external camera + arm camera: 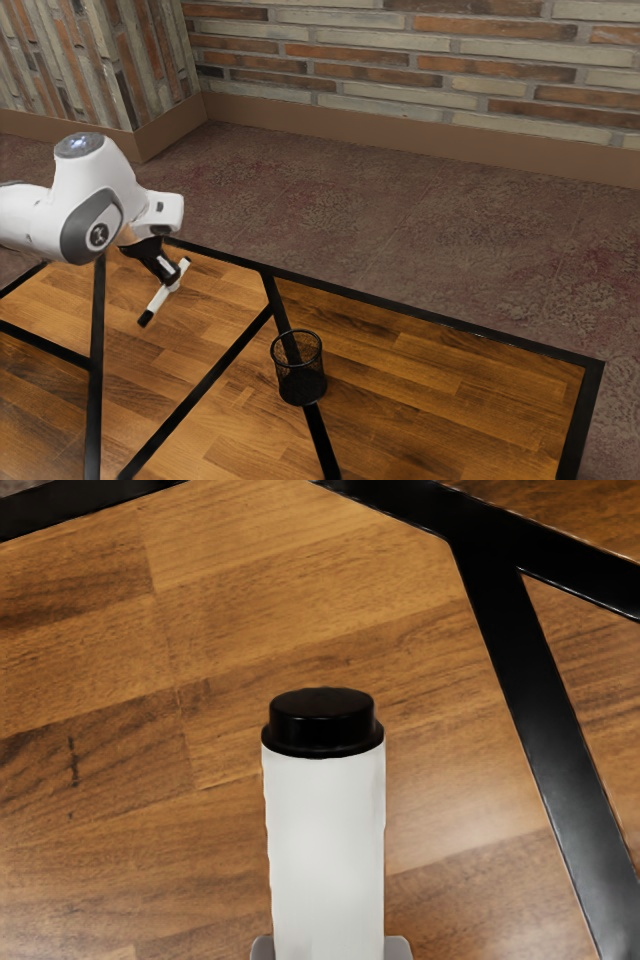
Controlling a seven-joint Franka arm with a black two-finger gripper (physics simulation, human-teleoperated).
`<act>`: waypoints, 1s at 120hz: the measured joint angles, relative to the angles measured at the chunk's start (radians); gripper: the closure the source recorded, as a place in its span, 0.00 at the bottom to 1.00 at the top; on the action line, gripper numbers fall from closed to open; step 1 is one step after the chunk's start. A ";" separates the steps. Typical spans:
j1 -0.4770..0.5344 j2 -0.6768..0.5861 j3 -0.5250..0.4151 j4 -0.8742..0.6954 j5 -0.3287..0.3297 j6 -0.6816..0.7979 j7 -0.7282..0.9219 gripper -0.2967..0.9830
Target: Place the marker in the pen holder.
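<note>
- Exterior view: the claw (171,281) is closed around the marker (158,301), its fingers parted only by the barrel. The marker slants, with its thick black end (146,319) lower and toward the exterior view's left.
- Exterior view: the pen holder (302,387), a black mesh cup, stands upright on the table (430,400), over one of the dark strips (322,440). The marker is outside it and well apart, toward the exterior view's left.
- Exterior view: the step now looks to be the carry. Best to keep the marker well above the rim, bring it over the cup, and only then lower.
- Exterior view: at this slant the marker could catch the rim and tip what looks like a light cup. Turning it closer to upright, one end centred over the opening, should help.
- Wrist view: the fingertips press the white barrel from both sides, and a black end juts out beyond them. A steady squeeze should serve; the round barrel might pivot if knocked. Let go only once the lower end is well inside.
</note>
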 joint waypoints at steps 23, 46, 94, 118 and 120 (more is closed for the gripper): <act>-0.019 -0.161 -0.163 -0.080 -0.004 0.157 -0.007 0.81; -0.020 -0.200 -0.267 -0.168 -0.045 0.277 -0.004 0.81; -0.020 -0.205 -0.448 -0.205 -0.174 0.366 0.011 0.80; -0.019 -0.086 -0.468 -0.139 -0.187 0.407 0.018 0.80; -0.019 -0.084 -0.470 -0.135 -0.188 0.410 0.019 0.80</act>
